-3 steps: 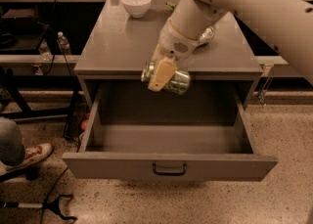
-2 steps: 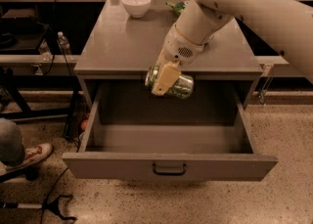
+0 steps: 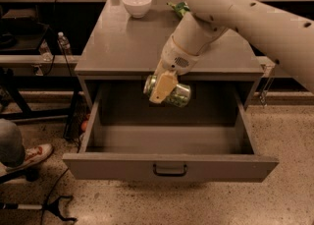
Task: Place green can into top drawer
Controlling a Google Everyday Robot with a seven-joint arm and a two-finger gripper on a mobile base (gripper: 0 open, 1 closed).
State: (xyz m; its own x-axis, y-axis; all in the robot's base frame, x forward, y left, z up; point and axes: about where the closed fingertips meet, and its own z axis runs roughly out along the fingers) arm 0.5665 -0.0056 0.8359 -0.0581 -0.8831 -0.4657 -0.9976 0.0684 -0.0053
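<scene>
The green can (image 3: 175, 94) lies on its side in my gripper (image 3: 163, 88), with one pale finger (image 3: 162, 86) across its front. I hold it in the air over the back middle of the top drawer (image 3: 169, 166), which is pulled fully open and shows a bare grey floor and a dark curved handle on its front panel. My arm comes down from the upper right across the cabinet top (image 3: 122, 42).
A white bowl (image 3: 137, 4) stands at the back of the cabinet top. A soft green bag (image 3: 179, 8) peeks out behind my arm. A person's shoe (image 3: 32, 155) and leg are at the lower left. A water bottle (image 3: 63, 43) stands on the left shelf.
The gripper with the can has moved a little forward and down, further over the open drawer. The drawer has not moved.
</scene>
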